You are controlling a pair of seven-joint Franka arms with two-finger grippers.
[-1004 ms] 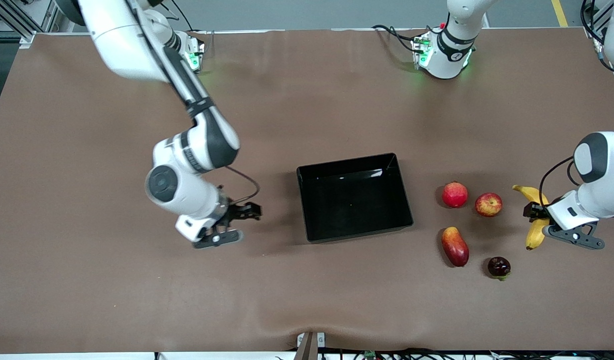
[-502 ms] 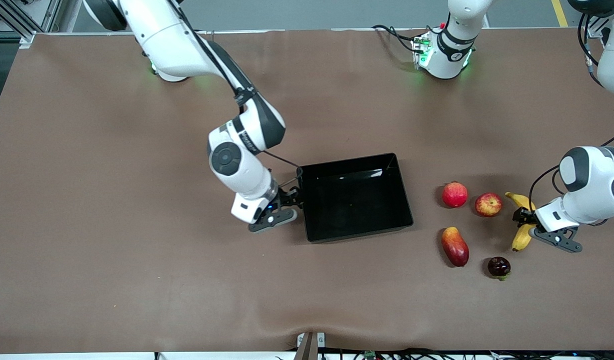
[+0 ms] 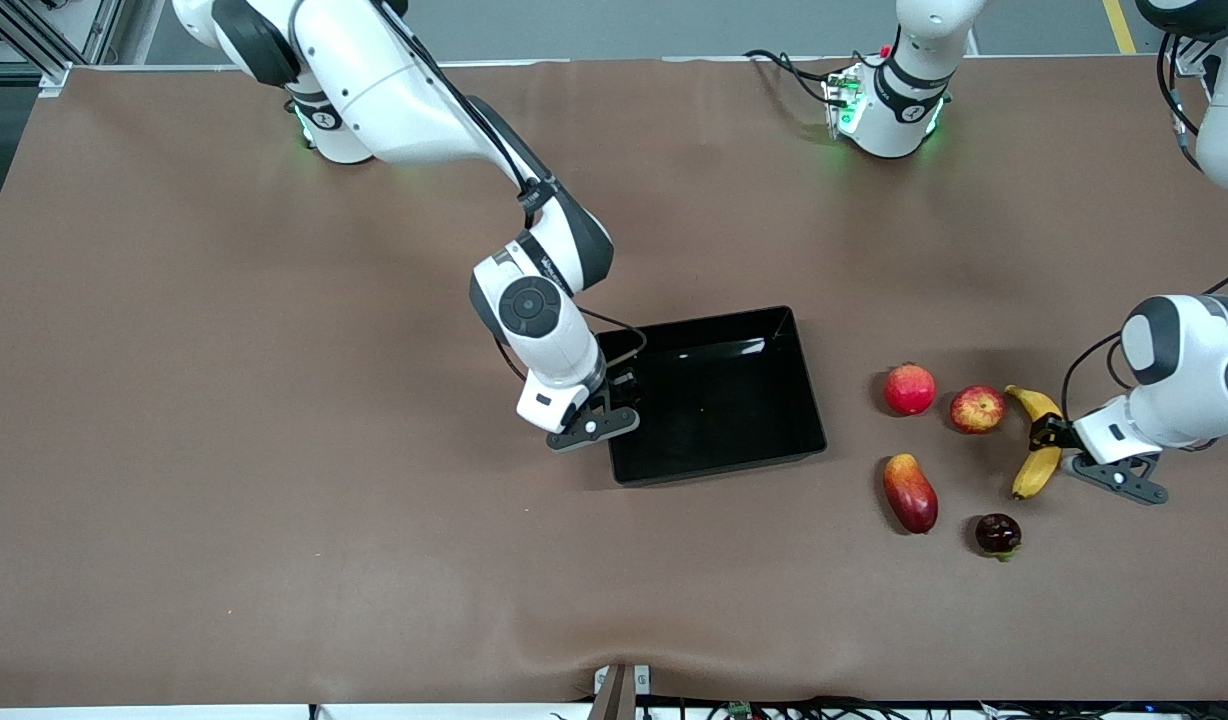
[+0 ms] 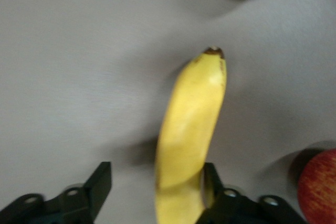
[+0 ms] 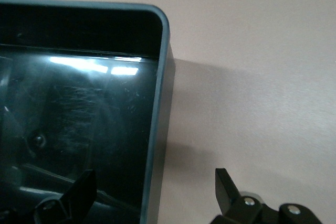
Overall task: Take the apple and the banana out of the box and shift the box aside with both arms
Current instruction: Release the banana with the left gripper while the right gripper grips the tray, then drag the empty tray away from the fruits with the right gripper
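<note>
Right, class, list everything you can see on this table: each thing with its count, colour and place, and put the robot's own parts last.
Box: one, glossy black, mid-table.
Banana: one, yellow, toward the left arm's end, beside the apple.
Apple: one, red with yellow patches, between banana and plain red fruit.
Plain red fruit: one, beside the box.
Mango: one, red-orange, nearer the front camera than the red fruit.
Dark fruit: one, dark red, nearest the front camera.
Table: one, brown.
Left gripper: black, jaws open around the banana.
Right gripper: black, jaws open, straddling the box's wall.
</note>
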